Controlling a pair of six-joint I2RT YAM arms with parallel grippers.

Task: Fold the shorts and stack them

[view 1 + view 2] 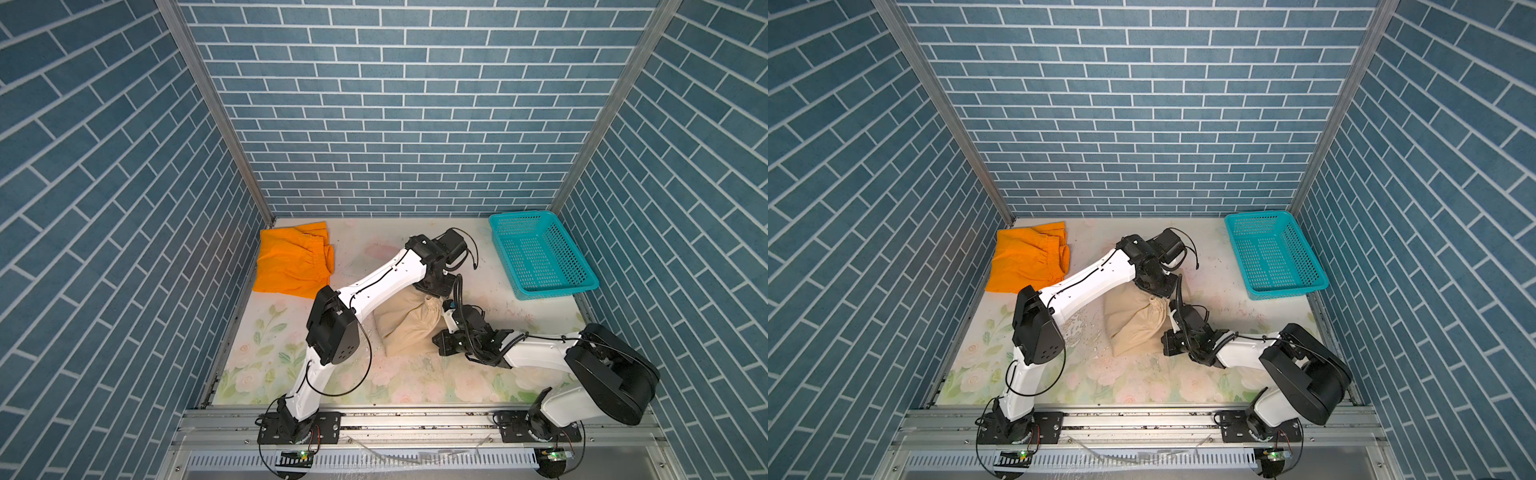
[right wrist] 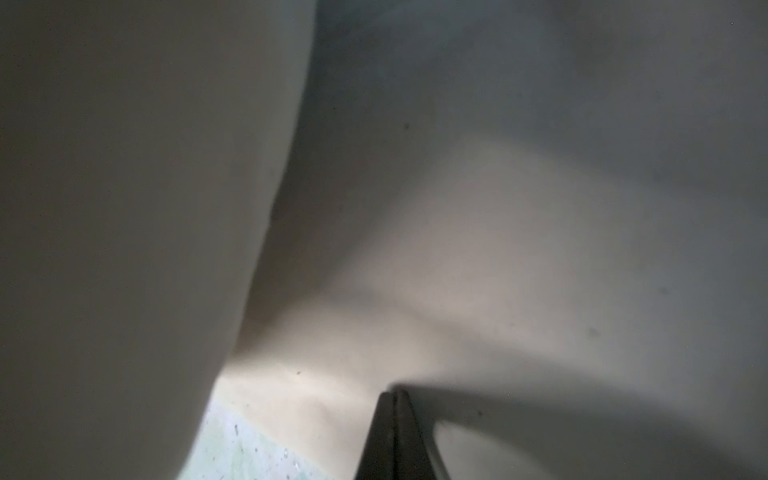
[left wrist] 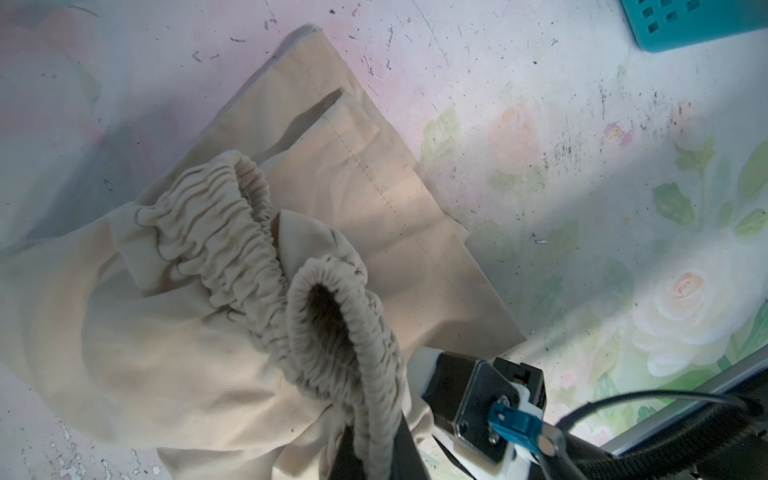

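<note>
The beige shorts (image 1: 405, 324) (image 1: 1133, 326) lie bunched in the middle of the table, part of them raised. My left gripper (image 1: 432, 296) (image 1: 1156, 296) reaches over from the left. It is shut on their gathered waistband (image 3: 340, 332), which runs down between the jaws (image 3: 374, 457). My right gripper (image 1: 441, 316) (image 1: 1168, 320) is at the bundle's right edge, close beside the left one. In the right wrist view its jaws (image 2: 392, 395) are pressed together on beige cloth (image 2: 457, 249) that fills the picture. The orange shorts (image 1: 291, 262) (image 1: 1027, 262) lie folded at the back left.
A teal perforated basket (image 1: 552, 291) (image 1: 1287, 291) (image 3: 706, 29) stands at the back right with nothing in it. Blue brick-pattern walls close in the back and both sides. The floral table cover (image 1: 415, 382) shows bare toward the front.
</note>
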